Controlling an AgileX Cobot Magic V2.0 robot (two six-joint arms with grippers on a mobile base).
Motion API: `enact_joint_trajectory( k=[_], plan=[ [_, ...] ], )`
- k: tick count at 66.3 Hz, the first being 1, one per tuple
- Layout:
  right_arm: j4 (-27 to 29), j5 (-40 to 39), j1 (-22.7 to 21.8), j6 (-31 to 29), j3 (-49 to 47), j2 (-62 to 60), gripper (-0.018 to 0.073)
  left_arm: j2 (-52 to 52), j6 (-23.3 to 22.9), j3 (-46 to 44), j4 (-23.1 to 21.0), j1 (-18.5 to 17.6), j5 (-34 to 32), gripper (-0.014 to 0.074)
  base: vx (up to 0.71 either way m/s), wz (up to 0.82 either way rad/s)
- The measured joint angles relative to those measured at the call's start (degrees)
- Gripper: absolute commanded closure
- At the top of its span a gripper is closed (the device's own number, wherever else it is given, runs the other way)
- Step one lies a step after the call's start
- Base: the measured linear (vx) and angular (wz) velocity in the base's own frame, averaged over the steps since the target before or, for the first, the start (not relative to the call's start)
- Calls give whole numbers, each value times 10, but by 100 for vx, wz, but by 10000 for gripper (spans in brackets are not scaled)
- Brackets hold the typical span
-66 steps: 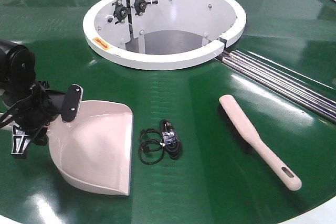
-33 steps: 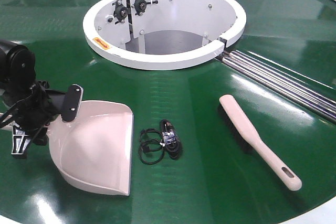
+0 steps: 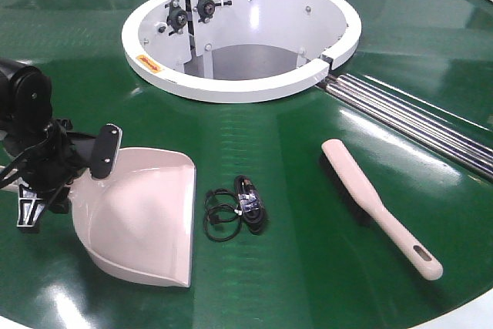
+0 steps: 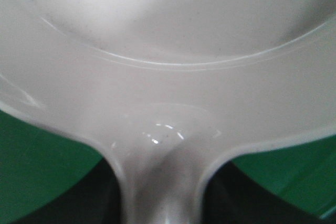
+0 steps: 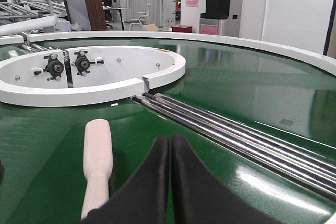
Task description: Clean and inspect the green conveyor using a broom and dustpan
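Note:
The green conveyor (image 3: 308, 213) fills the front view. The pale pink dustpan (image 3: 146, 221) rests on it at the left, mouth toward the right. My left gripper (image 3: 65, 182) is shut on the dustpan's handle; in the left wrist view the handle (image 4: 160, 182) runs between the dark jaws and the pan (image 4: 168, 51) fills the frame. The broom (image 3: 381, 206) lies flat on the belt at the right, handle toward the front edge. In the right wrist view my right gripper (image 5: 170, 145) is shut and empty, just right of the broom (image 5: 97, 150). It does not show in the front view.
A coiled black cable (image 3: 235, 209) lies on the belt just right of the dustpan's mouth. The white ring opening (image 3: 231, 86) sits behind. Silver rollers (image 3: 416, 125) cross the belt at the right, also in the right wrist view (image 5: 236, 129).

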Motion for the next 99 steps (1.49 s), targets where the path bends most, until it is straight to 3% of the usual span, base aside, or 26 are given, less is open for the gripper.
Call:
enact_joint_trajectory(
  k=[29, 42, 65, 73, 88, 99],
  plan=[
    [9, -78, 0, 3, -10, 0, 568, 0, 0, 0, -1, 0, 0, 603, 0, 0],
    [11, -5, 0, 13, -116, 40, 568, 0, 0, 0, -1, 0, 0, 603, 0, 0],
    [27, 168, 0, 13, -277, 245, 568, 0, 0, 0, -1, 0, 0, 603, 0, 0],
    [49, 211, 0, 13, -288, 290, 568, 0, 0, 0, -1, 0, 0, 603, 0, 0],
    [57, 219, 0, 15, -292, 330, 557, 0, 0, 0, -1, 0, 0, 603, 0, 0],
    [57, 262, 0, 12, -312, 352, 484, 0, 0, 0, -1, 0, 0, 603, 0, 0]
  ],
)
